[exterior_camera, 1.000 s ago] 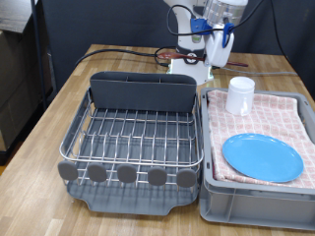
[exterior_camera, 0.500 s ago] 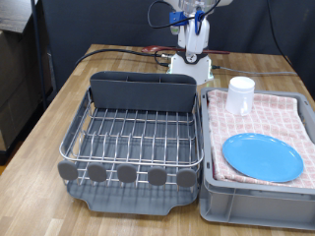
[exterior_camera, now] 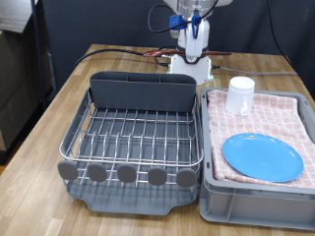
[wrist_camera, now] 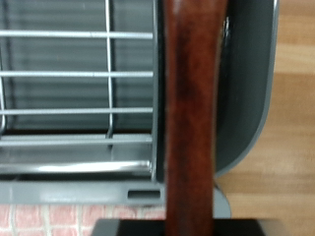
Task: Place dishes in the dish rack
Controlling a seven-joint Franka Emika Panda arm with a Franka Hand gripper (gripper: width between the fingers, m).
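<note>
My gripper [exterior_camera: 195, 39] hangs high above the far side of the dish rack [exterior_camera: 133, 138], over its tall grey caddy wall [exterior_camera: 143, 93]. It is shut on the dark red-brown spoon [wrist_camera: 190, 118], which runs lengthwise through the wrist view over the rack wires [wrist_camera: 79, 108] and caddy wall [wrist_camera: 246, 88]. The sky-blue plate [exterior_camera: 262, 156] lies flat on the checked cloth in the grey bin [exterior_camera: 258, 202] at the exterior view's right. The white cup [exterior_camera: 240, 95] stands upside down at the far end of that cloth. No dishes are in the rack.
The rack and the bin stand side by side on a wooden table [exterior_camera: 59, 108]. The robot base [exterior_camera: 192, 67] and cables [exterior_camera: 128, 51] sit behind the caddy. A dark cabinet [exterior_camera: 20, 69] stands at the exterior view's left.
The gripper moved towards the exterior view's left with the spoon, from above the cup's side to above the caddy. In the last half second it barely shifted.
</note>
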